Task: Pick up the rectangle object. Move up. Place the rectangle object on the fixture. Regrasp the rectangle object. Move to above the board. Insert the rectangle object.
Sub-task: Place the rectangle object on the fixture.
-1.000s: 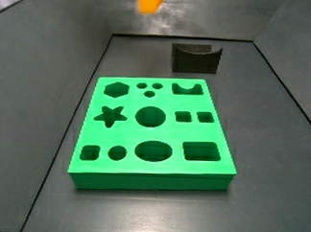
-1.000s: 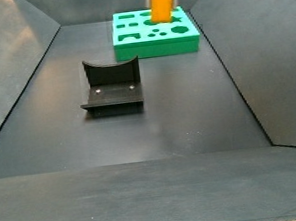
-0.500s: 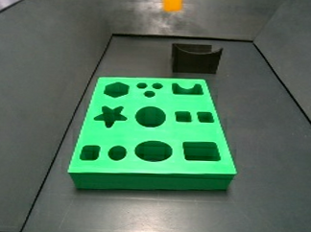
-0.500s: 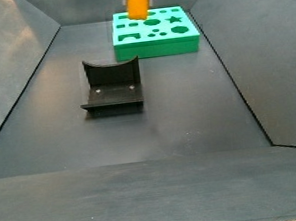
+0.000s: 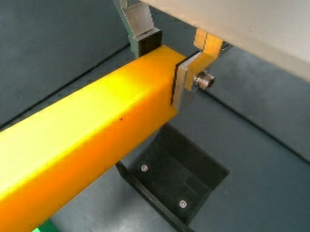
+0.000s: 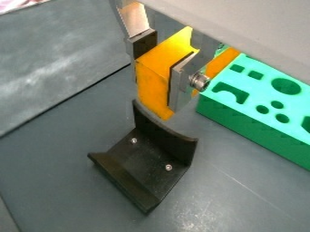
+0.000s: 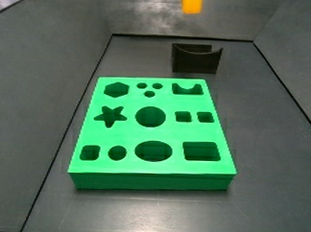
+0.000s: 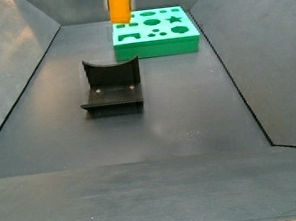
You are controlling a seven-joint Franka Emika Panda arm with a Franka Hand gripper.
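The rectangle object (image 5: 85, 118) is an orange-yellow block held between the fingers of my gripper (image 5: 169, 65), which is shut on it. In both wrist views it hangs above the fixture (image 6: 145, 163), a dark block with a notched top. In a side view the block (image 7: 192, 3) is high above the fixture (image 7: 196, 57); in a side view it (image 8: 120, 2) is up at the frame's top, above and behind the fixture (image 8: 112, 84). The gripper body is out of both side views. The green board (image 7: 151, 127) with cut-out holes lies on the floor.
Dark sloping walls (image 8: 14, 88) enclose the grey floor on both sides. The board's corner (image 6: 260, 100) shows beside the fixture in a wrist view.
The block has moved sideways, into line with the fixture, staying high. The gripper stays shut on it.
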